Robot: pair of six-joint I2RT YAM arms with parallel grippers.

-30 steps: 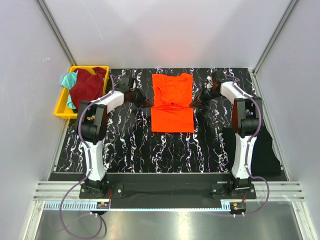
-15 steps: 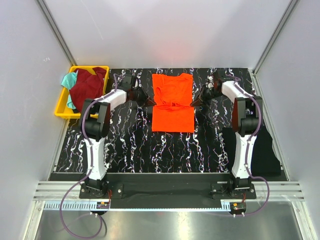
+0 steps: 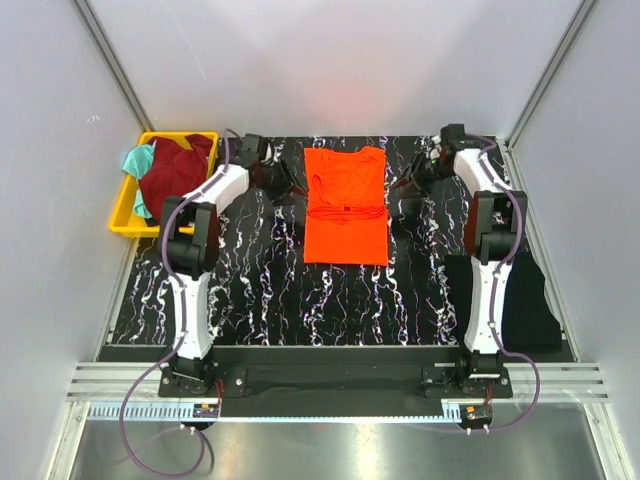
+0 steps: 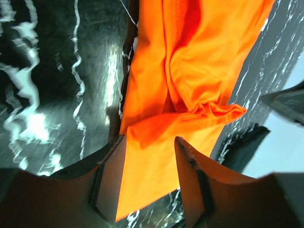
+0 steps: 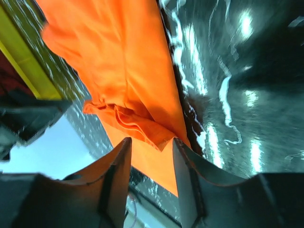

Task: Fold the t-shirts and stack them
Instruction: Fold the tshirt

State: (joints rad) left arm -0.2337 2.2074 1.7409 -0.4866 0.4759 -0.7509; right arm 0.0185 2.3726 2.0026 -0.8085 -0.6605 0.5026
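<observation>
The bright orange t-shirt (image 3: 345,205) lies flat in the middle of the black marbled table (image 3: 250,290), with a bunched fold ridge (image 3: 346,211) across its middle. My left gripper (image 3: 288,190) hangs open just off the shirt's left edge. My right gripper (image 3: 402,184) hangs open just off its right edge. In the left wrist view the open gripper (image 4: 151,139) frames the orange t-shirt (image 4: 190,71) without touching it. The right wrist view shows the same: open gripper (image 5: 152,141), orange t-shirt (image 5: 118,61) beyond. The dark maroon t-shirt (image 3: 176,170) and the teal t-shirt (image 3: 137,160) lie in the bin.
The yellow plastic bin (image 3: 126,212) sits at the table's far left corner. A black cloth (image 3: 530,300) lies at the right edge beside the right arm. Grey walls close the sides and back.
Both grippers were shut at the shirt's side edges by the fold. They have opened, let the cloth go, and drawn outward and toward the back.
</observation>
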